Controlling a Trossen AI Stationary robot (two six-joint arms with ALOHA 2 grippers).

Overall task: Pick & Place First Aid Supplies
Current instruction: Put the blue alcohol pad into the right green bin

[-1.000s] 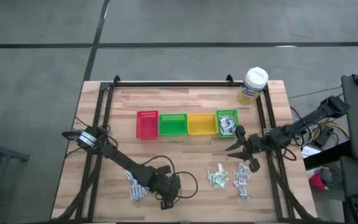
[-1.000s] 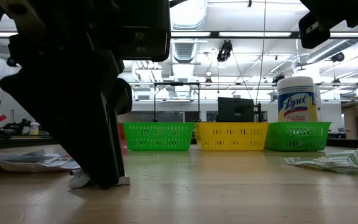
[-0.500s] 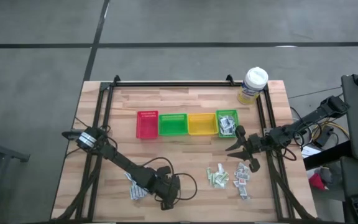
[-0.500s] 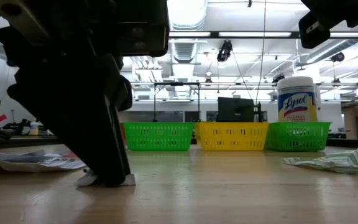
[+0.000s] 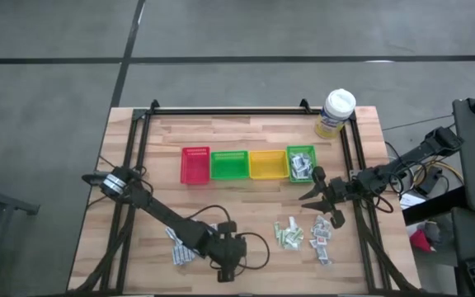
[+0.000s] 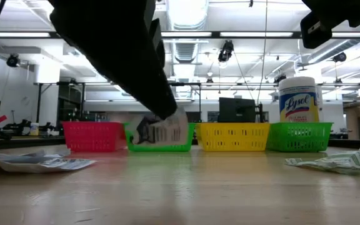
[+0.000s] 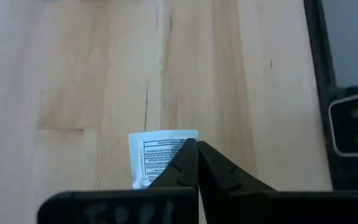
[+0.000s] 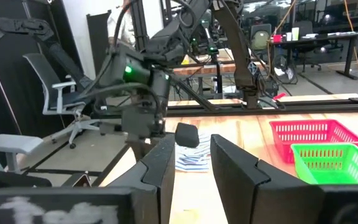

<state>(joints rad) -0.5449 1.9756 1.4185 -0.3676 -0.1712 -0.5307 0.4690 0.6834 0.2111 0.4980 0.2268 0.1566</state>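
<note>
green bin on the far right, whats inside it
The rightmost green bin holds a small heap of sachets, pale and crumpled. How many there are, and what lies under the top ones, cannot be seen.

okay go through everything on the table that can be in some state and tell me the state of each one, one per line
Left end effector: shut on a sachet, lifted off the table.
Sachet: white, printed, pinched at one edge.
Right end effector: open, empty, near the right green bin.
Red bin: upright, looks empty.
Left green bin: upright, looks empty.
Yellow bin: upright, looks empty.
Right green bin: upright, holds sachets.
Wipes tub: upright, lid on.
</note>
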